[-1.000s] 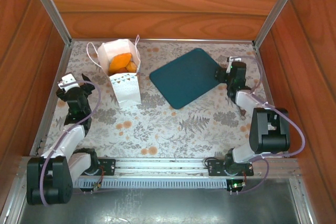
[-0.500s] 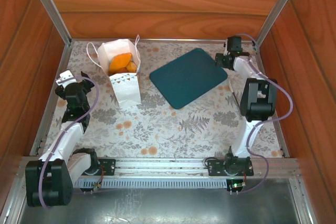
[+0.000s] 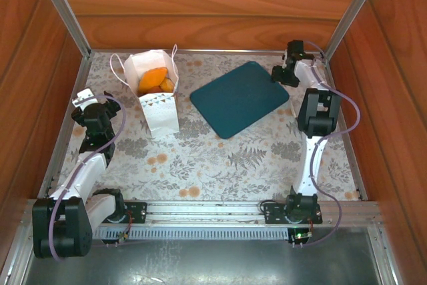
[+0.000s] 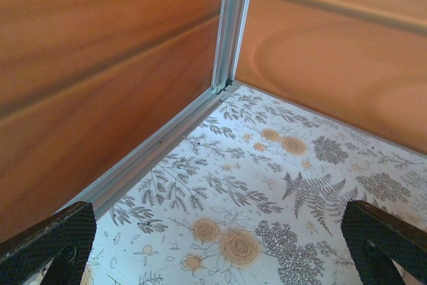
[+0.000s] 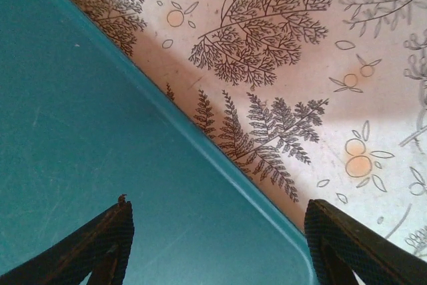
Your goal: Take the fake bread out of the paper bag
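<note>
Left gripper (image 3: pixel 90 103) hangs with its black fingers spread wide over the flower-printed tablecloth (image 3: pixel 220 158), facing the far-left corner of the wooden enclosure with nothing between them. The right gripper (image 3: pixel 283 73) hovers at the far-right corner of the dark teal rectangular tray (image 3: pixel 237 98). Its jaws are also apart and empty, one finger over the tray and the other over the cloth. The small white paper bag with thin loop handles (image 3: pixel 161 115) stands upright between the left arm and the tray. The glossy golden-orange fake bread (image 3: pixel 155 79) is piled inside its open mouth, and none of it is out yet. My worry is the bag: it looks light and nothing steadies it, so a finger pushing against the rim could tip it or crumple the mouth shut. The handles could snag a finger. The pastries look slick and might slip from a shallow pinch. The right gripper, so near the tray's edge, may nudge it.
</note>
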Tool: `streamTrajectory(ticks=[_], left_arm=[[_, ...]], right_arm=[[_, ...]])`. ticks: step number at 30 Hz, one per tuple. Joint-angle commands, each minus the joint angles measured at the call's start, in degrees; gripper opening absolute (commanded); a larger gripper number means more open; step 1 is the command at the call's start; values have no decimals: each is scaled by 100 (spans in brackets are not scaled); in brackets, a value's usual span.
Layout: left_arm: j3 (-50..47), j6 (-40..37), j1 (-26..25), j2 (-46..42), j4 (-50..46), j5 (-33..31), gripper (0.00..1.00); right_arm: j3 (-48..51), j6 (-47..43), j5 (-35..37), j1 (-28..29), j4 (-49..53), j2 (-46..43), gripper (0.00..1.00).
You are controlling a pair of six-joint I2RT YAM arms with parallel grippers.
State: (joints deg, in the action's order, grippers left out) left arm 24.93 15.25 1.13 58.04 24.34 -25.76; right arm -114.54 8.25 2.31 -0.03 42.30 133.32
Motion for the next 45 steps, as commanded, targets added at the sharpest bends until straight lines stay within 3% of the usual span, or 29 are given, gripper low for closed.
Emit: streamTrajectory(ticks=[1,13,18,27,33,45], left_arm=[[153,9,30,-49,-60,-81,100],[122,14,35,-192,-83,-23,100],[164,31,37,-253,-117,-43,100],[192,109,31,-496,-210,-65,100],[102,182,33,-823,-252,-122,100],[126,273,30,-1049,-344,-212,100]], right_arm=[[-443,113,-228,-59,566,286,73],[-1257,107,-364,-59,1057,965,73],[-1078,89,-506,-59,1122,858,66],[76,30,-564,29,797,228,51],[681,-90,-202,232,885,-35,39],[2427,434,244,493,646,-983,32]])
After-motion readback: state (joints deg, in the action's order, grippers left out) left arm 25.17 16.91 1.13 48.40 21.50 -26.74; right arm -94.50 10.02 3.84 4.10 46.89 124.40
